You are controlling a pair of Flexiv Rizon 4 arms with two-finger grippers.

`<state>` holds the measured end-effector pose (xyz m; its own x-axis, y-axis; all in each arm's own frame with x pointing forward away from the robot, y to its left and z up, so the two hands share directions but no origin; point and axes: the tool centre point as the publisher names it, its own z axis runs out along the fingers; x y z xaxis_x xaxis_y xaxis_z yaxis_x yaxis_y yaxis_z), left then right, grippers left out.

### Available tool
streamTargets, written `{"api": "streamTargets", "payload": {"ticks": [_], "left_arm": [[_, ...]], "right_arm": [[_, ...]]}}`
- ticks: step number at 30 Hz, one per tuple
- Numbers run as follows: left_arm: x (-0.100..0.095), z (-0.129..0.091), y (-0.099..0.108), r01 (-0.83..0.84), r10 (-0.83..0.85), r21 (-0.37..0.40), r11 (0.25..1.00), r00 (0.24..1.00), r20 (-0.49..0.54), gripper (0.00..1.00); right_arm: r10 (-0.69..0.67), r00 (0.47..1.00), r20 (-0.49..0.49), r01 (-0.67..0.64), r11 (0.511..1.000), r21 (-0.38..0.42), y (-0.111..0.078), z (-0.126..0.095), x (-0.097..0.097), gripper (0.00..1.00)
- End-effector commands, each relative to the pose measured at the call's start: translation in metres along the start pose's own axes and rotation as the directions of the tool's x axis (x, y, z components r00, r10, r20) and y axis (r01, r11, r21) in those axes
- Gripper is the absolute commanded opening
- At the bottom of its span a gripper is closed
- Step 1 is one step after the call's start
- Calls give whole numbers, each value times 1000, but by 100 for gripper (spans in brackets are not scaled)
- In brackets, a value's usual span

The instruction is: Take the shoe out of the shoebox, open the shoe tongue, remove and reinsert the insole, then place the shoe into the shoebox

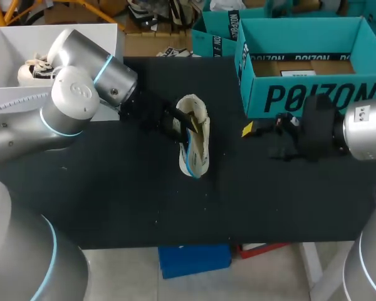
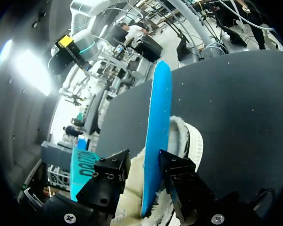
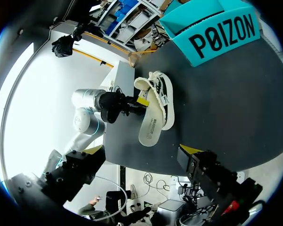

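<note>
The left gripper (image 2: 144, 160) is set astride the thin blue insole (image 2: 158, 108), which stands edgewise in the cream knitted shoe (image 1: 202, 141) on the black table (image 1: 113, 188), though whether it is clamped cannot be told; the insole is judged light and floppy and best pinched at its heel.

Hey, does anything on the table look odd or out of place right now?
The shoe stands upright on the black table, and its blue insole sticks partly out of it, on edge, at the left gripper. Nothing looks spilled or damaged.
</note>
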<state>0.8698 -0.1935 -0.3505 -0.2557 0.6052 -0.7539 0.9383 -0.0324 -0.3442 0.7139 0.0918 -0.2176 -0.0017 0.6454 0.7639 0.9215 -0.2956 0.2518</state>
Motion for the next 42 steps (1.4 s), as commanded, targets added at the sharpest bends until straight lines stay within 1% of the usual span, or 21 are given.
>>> {"api": "streamTargets", "payload": {"ticks": [1, 8, 10, 14, 16, 17, 19, 21, 24, 30, 33, 38, 42], "left_arm": [[0, -3, -14, -9, 9, 1, 1000, 1000, -22, 36], [2, 0, -25, -17, 20, 34, 999, 995, -98, 33], [3, 1, -27, -18, 22, 38, 999, 994, -106, 31], [9, 3, -30, -7, 16, 59, 998, 988, -151, 27], [11, 5, -31, -5, 17, 71, 997, 986, -167, 24], [12, 6, -33, -2, 16, 79, 997, 984, -175, 11], [14, 7, -34, 1, 16, 89, 996, 982, -188, 0], [16, 9, -35, 2, 19, 103, 995, 979, -201, 0], [16, 10, -35, -2, 24, 109, 994, 981, -194, 0], [11, 4, -31, -25, 38, 93, 995, 989, -141, 0], [10, 3, -29, -28, 39, 87, 996, 991, -130, 0], [15, 4, -20, -27, 34, 74, 997, 994, -108, 0], [15, 5, -12, -37, 42, 61, 997, 995, -88, 0]], "right_arm": [[1, 1000, 1, -1, 1000, 0, 0, 0, 1, 100], [1, 1000, 1, -1, 1000, 0, 0, 0, 1, 100], [1, 1000, 1, -1, 1000, 0, 0, 0, 1, 100], [1, 1000, 1, -1, 1000, 0, 0, 0, 1, 100], [1, 1000, 1, -1, 1000, 0, 0, 0, 1, 100], [1, 1000, 1, -1, 1000, 0, 0, 0, 1, 100], [1, 1000, 1, -1, 1000, 0, 0, 0, 1, 100], [1, 1000, 1, -1, 1000, 0, 0, 0, 1, 100], [1, 1000, 1, -1, 1000, 0, 0, 0, 1, 100], [1, 1000, 1, -1, 1000, 0, 0, 0, 1, 100], [1, 1000, 1, -1, 1000, 0, 0, 0, 1, 100], [1, 1000, 1, -1, 1000, 0, 0, 0, 1, 100], [1, 1000, 1, -1, 1000, 0, 0, 0, 1, 100]]}}
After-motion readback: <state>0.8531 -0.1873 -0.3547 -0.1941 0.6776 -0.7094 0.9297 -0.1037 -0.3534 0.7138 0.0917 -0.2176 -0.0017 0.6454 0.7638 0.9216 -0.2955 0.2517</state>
